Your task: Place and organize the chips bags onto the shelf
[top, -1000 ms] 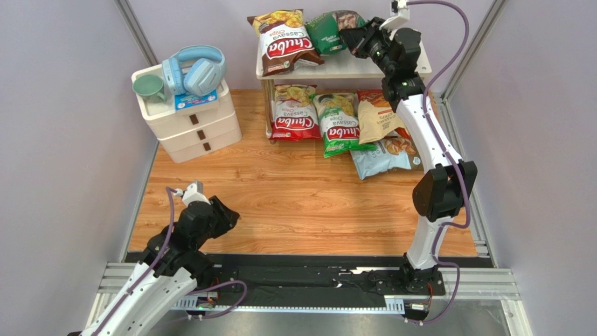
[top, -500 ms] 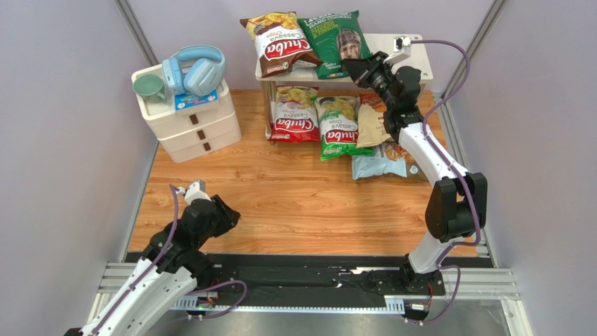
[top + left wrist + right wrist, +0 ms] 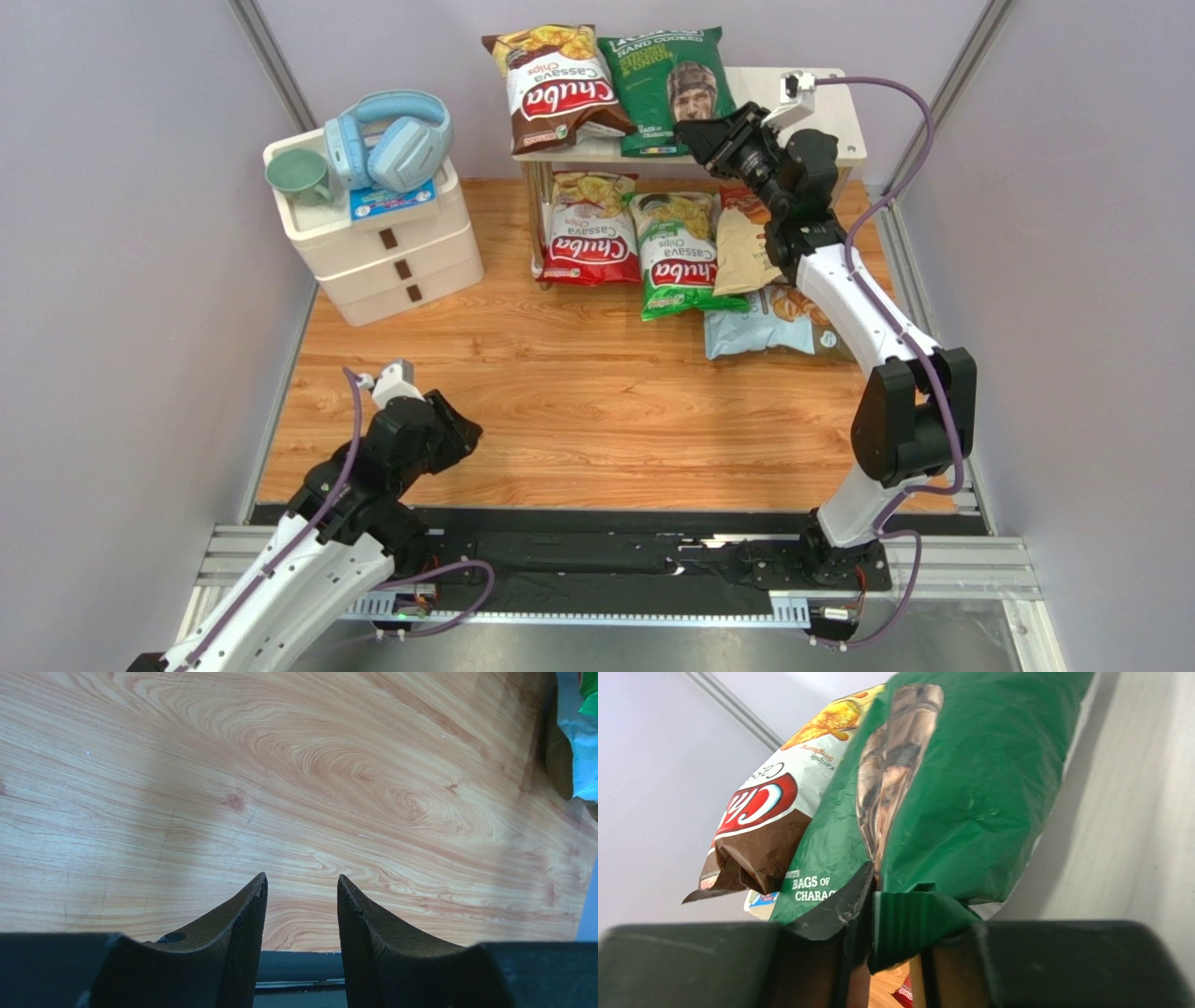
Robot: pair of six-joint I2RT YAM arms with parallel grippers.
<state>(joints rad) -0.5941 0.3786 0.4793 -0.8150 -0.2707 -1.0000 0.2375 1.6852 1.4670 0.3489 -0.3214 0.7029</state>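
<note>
Dark green bag [image 3: 671, 87] lies flat on the shelf [image 3: 828, 133] top board, touching the brown bag [image 3: 557, 95] on its left. Its crimped near edge sits btwn the R claw [image 3: 697, 136] fingers; you cannot tell whether they pinch it or stand just apart. R arm is stretched far fwd and hides part of the cream bag [image 3: 739, 245] and light blue bag [image 3: 758, 325]. Red bag [image 3: 589, 231] and green bag [image 3: 679, 252] lie beside these, lower level; whether board or table [image 3: 561, 406] carries them is unclear. L arm is folded low; L claw [image 3: 300, 878] fingers apart, nothing btwn, over bare wood. Count: 6 bags, 2 up top, 4 below.
</note>
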